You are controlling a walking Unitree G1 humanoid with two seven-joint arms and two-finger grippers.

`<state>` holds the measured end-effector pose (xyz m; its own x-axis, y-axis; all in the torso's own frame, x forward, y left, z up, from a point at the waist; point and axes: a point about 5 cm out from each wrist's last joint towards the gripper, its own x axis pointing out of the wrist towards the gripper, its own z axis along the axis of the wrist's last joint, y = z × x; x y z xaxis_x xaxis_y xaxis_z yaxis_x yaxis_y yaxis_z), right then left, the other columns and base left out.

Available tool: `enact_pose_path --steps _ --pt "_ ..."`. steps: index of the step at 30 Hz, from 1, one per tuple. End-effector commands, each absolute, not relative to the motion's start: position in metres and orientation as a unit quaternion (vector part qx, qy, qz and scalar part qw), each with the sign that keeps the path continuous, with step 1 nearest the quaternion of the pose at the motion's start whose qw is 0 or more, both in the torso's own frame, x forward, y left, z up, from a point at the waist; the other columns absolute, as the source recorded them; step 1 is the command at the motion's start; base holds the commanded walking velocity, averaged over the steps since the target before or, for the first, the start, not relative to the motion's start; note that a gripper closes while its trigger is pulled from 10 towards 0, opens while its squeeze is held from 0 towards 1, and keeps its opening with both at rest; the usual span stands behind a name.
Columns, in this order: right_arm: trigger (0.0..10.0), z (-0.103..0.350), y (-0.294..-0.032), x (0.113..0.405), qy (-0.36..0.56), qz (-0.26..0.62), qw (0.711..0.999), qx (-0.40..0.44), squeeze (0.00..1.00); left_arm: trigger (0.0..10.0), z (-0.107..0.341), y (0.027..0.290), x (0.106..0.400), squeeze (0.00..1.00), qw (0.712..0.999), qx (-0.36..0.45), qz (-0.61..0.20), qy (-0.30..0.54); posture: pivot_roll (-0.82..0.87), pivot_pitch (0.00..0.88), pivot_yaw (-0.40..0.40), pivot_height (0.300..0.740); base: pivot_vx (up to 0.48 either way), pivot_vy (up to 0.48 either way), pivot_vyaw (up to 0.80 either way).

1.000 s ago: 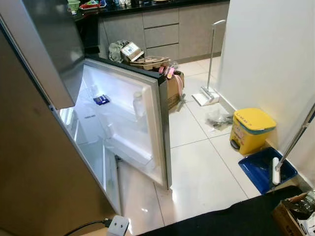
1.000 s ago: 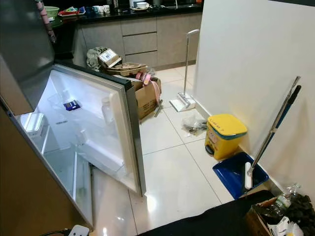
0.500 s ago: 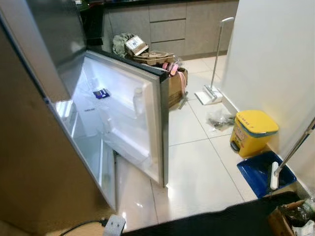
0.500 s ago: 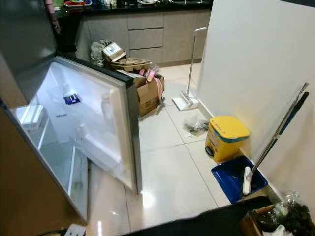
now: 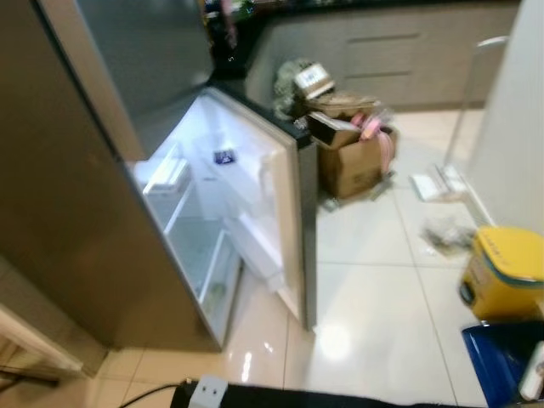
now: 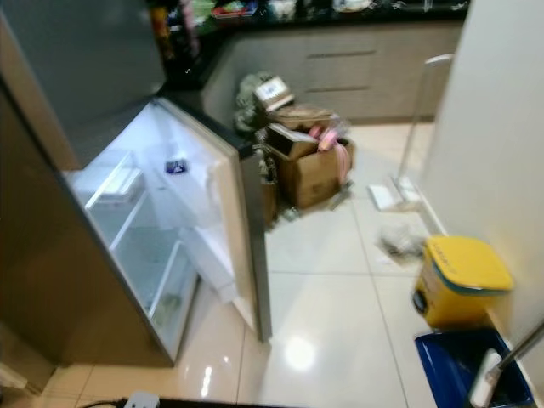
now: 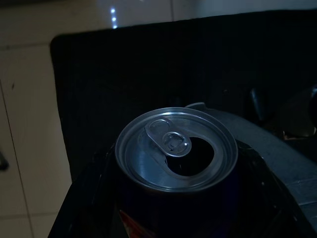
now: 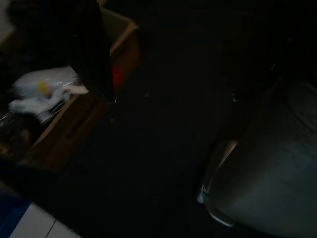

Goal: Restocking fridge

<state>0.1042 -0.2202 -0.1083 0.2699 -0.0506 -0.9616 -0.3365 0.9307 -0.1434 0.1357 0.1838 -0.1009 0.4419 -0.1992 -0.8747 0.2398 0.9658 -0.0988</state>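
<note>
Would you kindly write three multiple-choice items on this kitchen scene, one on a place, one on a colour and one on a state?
1. Where does the open brown cardboard box stand?
A. On the floor just beyond the silver fridge door
B. On the counter
C. Inside the fridge

2. What colour is the small lidded bin by the white wall?
A. Green
B. Yellow
C. Red

3. How is the lower fridge door?
A. Shut
B. Taken off
C. Swung open

Answers: 1 A, the box sits on the tiles behind the door's edge. 2 B, its body and lid are yellow. 3 C, the lit white interior shows.
</note>
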Motion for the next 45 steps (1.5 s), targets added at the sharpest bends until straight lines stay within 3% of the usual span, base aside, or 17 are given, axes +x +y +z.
enact_pose_path --steps 1,45 --pt "10.0 -0.1103 -0.2110 0.1029 0.596 0.107 0.780 -0.156 0.00 10.0 -0.1029 0.1750 0.1316 0.00 0.846 0.000 -0.138 0.515 0.02 0.000 -0.004 0.740 0.000 0.000 0.76" --pt "10.0 -0.1080 -0.2123 0.1101 0.583 0.121 0.783 -0.181 0.00 10.0 -0.1023 0.1740 0.1347 0.00 0.849 0.018 -0.134 0.510 0.02 0.000 -0.009 0.740 0.000 0.000 0.76"
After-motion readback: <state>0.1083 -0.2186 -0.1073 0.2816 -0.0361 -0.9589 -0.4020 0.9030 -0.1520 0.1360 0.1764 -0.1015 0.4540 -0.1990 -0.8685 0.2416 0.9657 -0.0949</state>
